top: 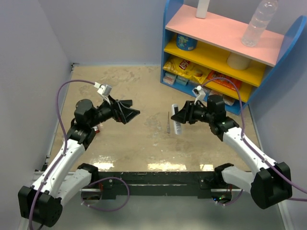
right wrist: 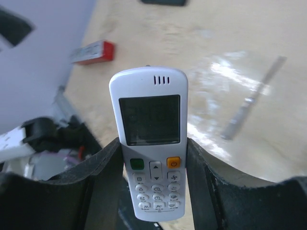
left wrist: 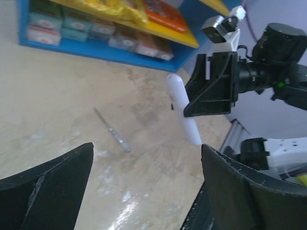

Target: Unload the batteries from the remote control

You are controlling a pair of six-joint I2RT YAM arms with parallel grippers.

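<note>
My right gripper (top: pixel 180 115) is shut on a white remote control (top: pixel 176 122) and holds it above the table's middle. In the right wrist view the remote (right wrist: pixel 149 120) stands between the fingers (right wrist: pixel 103 163) with its screen and buttons facing the camera, so its back is hidden. My left gripper (top: pixel 133 111) is open and empty, held in the air left of the remote and pointing at it. In the left wrist view the remote (left wrist: pixel 184 115) hangs from the right gripper (left wrist: pixel 211 91) beyond my open left gripper (left wrist: pixel 146 155). No battery cells show.
A thin metal tool (top: pixel 168 123) lies on the table just left of the remote (left wrist: pixel 112 130). A small red-and-white object (right wrist: pixel 93 52) lies by the left arm (top: pixel 97 128). A blue shelf unit (top: pixel 225 52) with snacks stands at the back right.
</note>
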